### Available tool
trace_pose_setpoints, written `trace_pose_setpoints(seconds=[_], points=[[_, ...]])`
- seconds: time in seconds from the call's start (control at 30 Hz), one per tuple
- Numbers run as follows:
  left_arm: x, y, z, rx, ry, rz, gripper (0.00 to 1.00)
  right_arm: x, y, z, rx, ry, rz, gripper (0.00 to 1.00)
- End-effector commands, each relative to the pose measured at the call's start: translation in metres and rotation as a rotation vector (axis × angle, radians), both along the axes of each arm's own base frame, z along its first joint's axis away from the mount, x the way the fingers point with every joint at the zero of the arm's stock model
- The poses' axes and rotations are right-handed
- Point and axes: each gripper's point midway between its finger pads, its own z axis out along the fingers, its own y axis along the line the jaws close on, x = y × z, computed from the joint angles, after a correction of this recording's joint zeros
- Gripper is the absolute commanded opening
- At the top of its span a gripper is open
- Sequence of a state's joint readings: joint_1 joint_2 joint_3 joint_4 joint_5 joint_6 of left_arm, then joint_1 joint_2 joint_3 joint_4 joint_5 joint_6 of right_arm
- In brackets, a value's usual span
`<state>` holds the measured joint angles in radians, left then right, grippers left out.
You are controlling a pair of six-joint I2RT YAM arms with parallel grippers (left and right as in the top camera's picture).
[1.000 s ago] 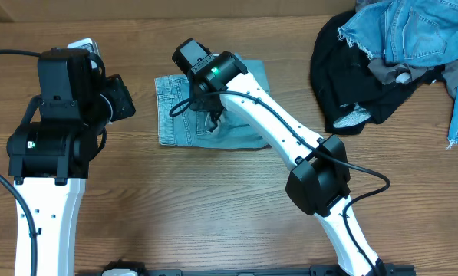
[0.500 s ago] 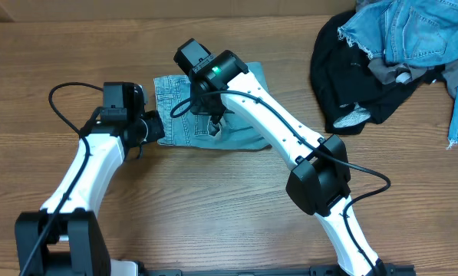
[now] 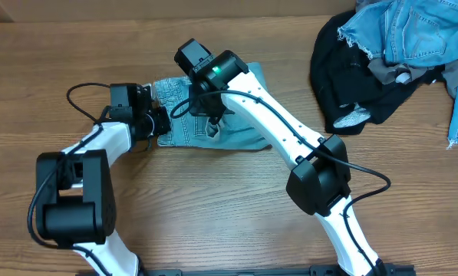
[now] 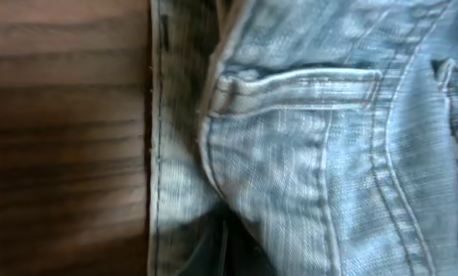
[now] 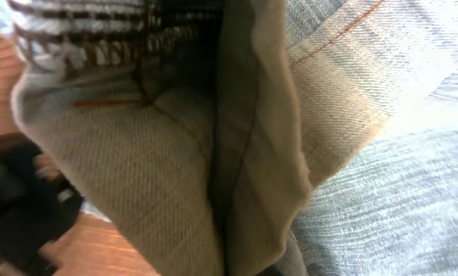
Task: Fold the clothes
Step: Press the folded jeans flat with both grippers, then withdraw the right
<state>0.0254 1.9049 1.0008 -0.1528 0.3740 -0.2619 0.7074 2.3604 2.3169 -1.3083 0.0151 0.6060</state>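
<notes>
Having swung in, the left gripper (image 3: 159,123), shut, is nudging the left hem of the folded pale-blue denim trousers (image 3: 173,96) on the wooden table (image 3: 213,203), while the right gripper (image 3: 213,124) is seemingly holding up a loose end over their middle, finishing the fold.

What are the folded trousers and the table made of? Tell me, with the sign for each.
The folded trousers: apparently denim, pale washed blue, matte; twill weave, stitched seams and a pocket edge show. The table: looks like wood or wood-grain laminate, brown, low sheen; long grain lines show.
</notes>
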Motion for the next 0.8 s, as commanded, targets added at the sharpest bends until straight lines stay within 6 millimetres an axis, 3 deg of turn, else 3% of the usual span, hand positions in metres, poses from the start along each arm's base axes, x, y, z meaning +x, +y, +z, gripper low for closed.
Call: trace_pose_setpoints(seconds=[0.0, 0.23, 0.47, 0.57, 0.63, 0.77], points=[[-0.012, -0.015, -0.023, -0.076, 0.06, -0.062, 0.04, -0.008, 0.029, 0.02, 0.14, 0.01, 0.076, 0.04], [-0.013, -0.016, -0.031, -0.081, 0.072, -0.063, 0.04, -0.023, 0.063, 0.039, 0.294, 0.048, 0.159, 0.04], [-0.012, -0.022, -0.029, -0.102, 0.067, -0.072, 0.04, -0.021, 0.089, 0.055, 0.397, 0.002, 0.202, 0.04], [-0.013, -0.028, -0.026, -0.132, 0.07, -0.08, 0.04, -0.011, 0.087, 0.054, 0.349, -0.061, 0.178, 0.04], [-0.012, -0.034, -0.019, -0.175, 0.059, -0.099, 0.04, -0.007, 0.084, 0.052, 0.323, -0.084, 0.164, 0.04], [-0.007, -0.033, 0.019, -0.263, -0.002, -0.12, 0.04, 0.003, 0.08, 0.053, 0.295, -0.133, 0.142, 0.04]])
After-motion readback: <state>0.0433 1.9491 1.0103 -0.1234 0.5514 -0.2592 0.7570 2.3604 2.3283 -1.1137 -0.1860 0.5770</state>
